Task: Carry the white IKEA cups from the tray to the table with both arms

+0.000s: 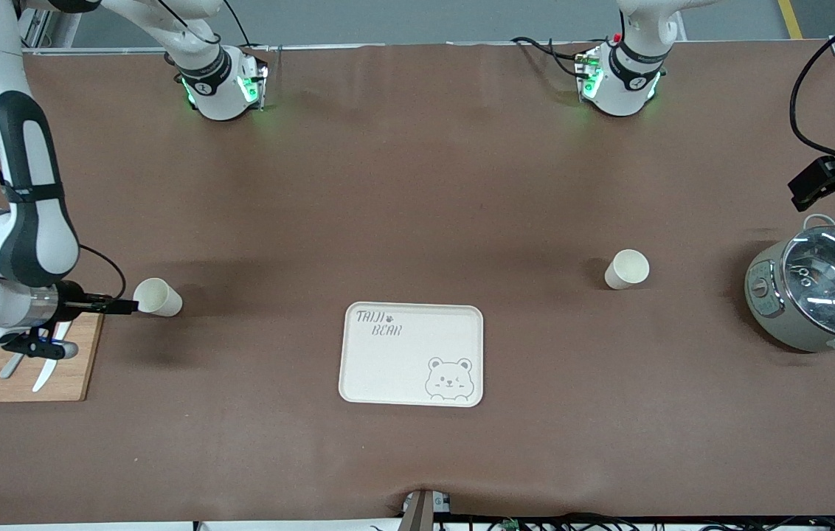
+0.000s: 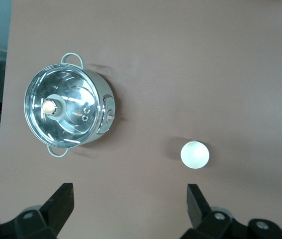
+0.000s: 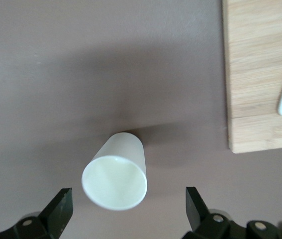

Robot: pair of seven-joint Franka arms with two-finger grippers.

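Brown desk (image 1: 417, 184) now carries both cups (tray (image 1: 388, 369) emptied): one (image 3: 115, 174) below the spread right end effector (image 3: 126, 211), the other (image 2: 195, 154) beneath the spread left end effector (image 2: 131, 209).

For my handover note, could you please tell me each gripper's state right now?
Left gripper: open, empty, above the table.
Right gripper: open, holding nothing, just above a cup.

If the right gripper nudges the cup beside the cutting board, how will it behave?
The cup looks small and thin-walled, so probably light and easily shoved. Standing on its narrower base, it may tip. Its smooth round wall could slip between the right gripper fingers.
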